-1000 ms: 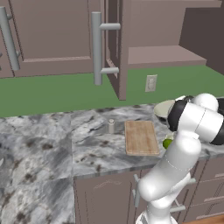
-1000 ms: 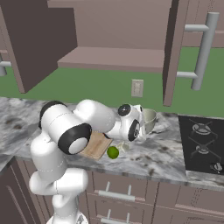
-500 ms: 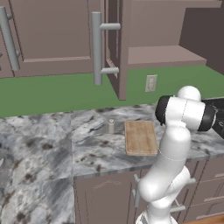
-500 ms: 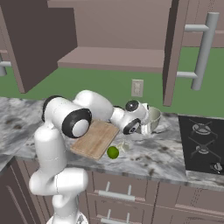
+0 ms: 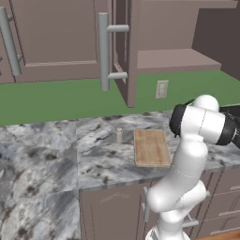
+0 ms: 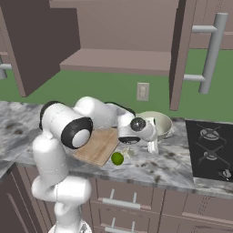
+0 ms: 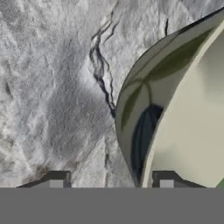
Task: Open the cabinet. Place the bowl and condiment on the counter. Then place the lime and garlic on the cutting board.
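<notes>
The bowl, pale cream outside and inside, stands on the counter right of the cutting board. My gripper hangs at the bowl's near side. In the hand view the gripper is open; the bowl has its rim between the two fingertips, close to the right one. The lime lies on the counter right of the board, with a small whitish garlic beside it. The condiment stands left of the cutting board. The cabinet is open, its shelf bare.
A black stove top sits on the counter right of the bowl. The open cabinet door hangs above the bowl, with its bar handle sticking out. A wall socket is on the green backsplash. Drawers run below the counter's front edge.
The jaws have parted from shut to open at the bowl's rim. The arm's elbow has swung up and outward. Lime and board have stayed in place; the bowl has moved a little to the right.
</notes>
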